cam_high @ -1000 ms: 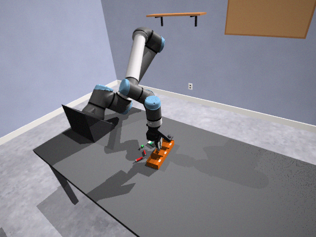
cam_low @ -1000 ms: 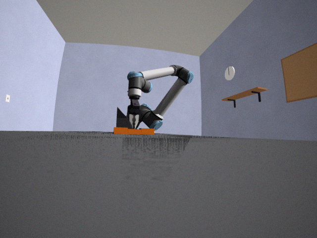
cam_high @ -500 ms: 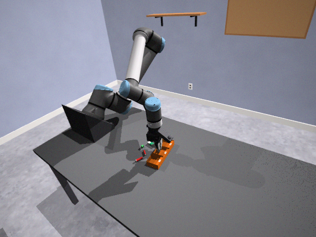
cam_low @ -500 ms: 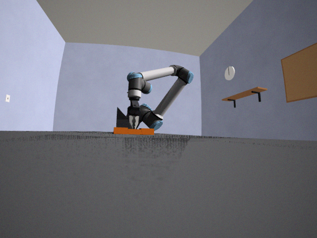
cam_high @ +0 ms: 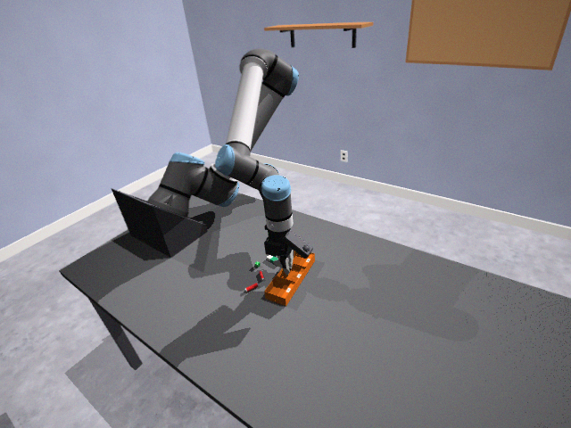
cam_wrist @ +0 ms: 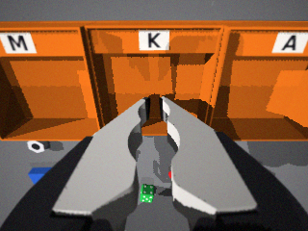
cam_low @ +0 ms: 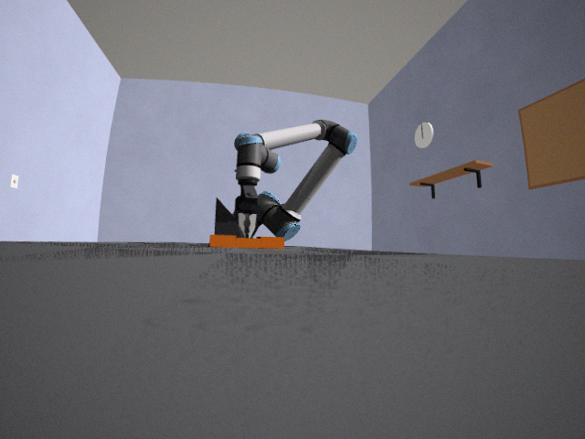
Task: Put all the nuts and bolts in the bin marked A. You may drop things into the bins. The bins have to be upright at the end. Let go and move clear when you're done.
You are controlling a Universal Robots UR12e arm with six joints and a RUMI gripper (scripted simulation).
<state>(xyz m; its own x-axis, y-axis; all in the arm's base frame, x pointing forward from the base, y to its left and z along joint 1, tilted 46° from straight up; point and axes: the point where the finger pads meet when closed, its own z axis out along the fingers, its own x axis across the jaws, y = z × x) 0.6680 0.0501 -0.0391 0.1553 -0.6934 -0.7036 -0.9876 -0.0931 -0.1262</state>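
"Logging from the big end down: worktop (cam_high: 392,332) (cam_low: 292,340), then the three joined orange bins (cam_high: 293,283) (cam_low: 245,243) (cam_wrist: 120,40). Upright?"

"Upright, yes. Labels in the wrist view read M, K, A. Bin A (cam_high: 281,298) (cam_low: 221,240) (cam_wrist: 250,43) shows no nut or bolt in its visible part; the rest is cut off by the view's edge."

"Fingers (cam_high: 286,271) (cam_low: 247,236)?"

"Clenched, with only a slim gap at the tips and nothing grasped. They stand over K, the middle bin."

"Loose items, larger first?"

"A red rod-like piece (cam_high: 251,287) with a pale tip, and a shorter red piece (cam_high: 260,275), both on the bins' robot side. Neither identified. Then a green die (cam_high: 257,264) (cam_wrist: 147,192). Last, a white hex nut (cam_wrist: 36,146), lying outside the bins just beside M."

"Progress, then?"

"Judgement: incomplete. At least that nut is left to put in A. No bolt identified; total count unknown. Next, probably, lift out of K, open and line up over the nut. Risk: the fingers could catch a divider and tip the bins."
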